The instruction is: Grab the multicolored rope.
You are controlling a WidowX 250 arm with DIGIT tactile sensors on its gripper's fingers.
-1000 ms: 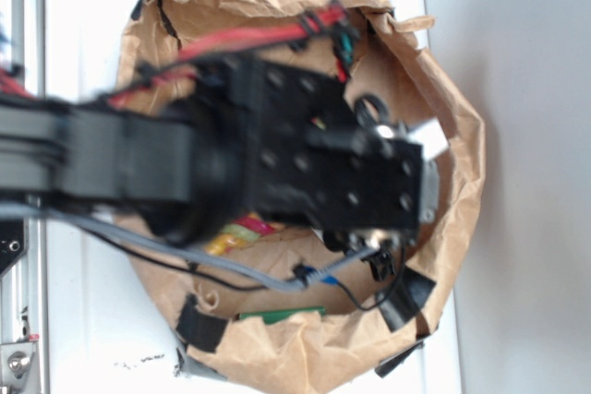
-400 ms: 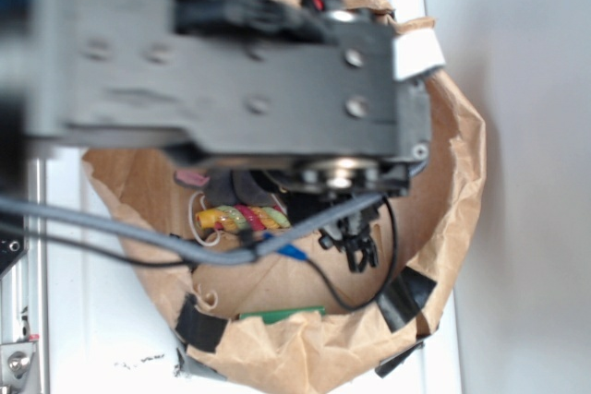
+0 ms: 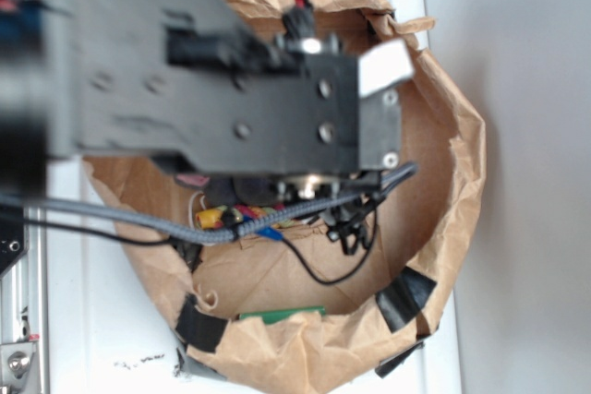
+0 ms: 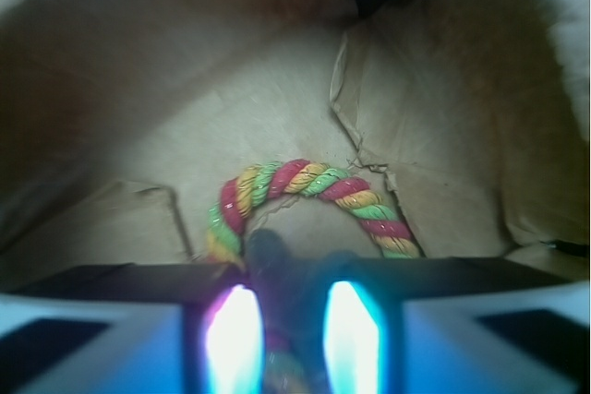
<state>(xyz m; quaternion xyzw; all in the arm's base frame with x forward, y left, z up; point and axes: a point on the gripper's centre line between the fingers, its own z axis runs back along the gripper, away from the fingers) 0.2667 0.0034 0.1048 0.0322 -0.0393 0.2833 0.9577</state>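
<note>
The arm [image 3: 212, 71] now sits further left and closer to the exterior camera than a second ago. It hides more of the multicolored rope [image 3: 214, 217], leaving a yellow end and some red and green strands visible.

Black screwed arm [image 3: 212, 89], grey braided cable [image 3: 138, 220]

The rope [image 4: 305, 186] is thick, twisted from red, yellow and light green strands. It lies curved in an arch on brown paper, both ends running out of view below.
</note>
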